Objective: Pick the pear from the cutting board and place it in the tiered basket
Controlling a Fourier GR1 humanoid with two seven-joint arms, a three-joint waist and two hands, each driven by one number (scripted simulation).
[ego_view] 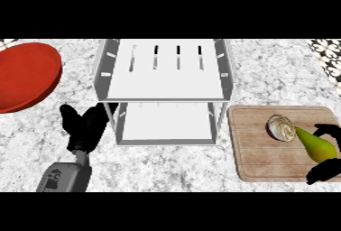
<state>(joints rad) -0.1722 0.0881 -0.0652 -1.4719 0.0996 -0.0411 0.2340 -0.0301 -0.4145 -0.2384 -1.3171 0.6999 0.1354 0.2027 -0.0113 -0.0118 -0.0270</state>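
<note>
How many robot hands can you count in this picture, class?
2. The left hand is open beside the tiered basket; the right hand curls round the pear on the cutting board.

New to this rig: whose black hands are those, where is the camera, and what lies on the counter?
This is one view from a humanoid robot's head, looking steeply down at a counter. The black shapes are its hands. The left hand rests open beside the white tiered basket. The right hand curls round the pear on the cutting board, next to a small round object. A red plate lies at the far left.
</note>
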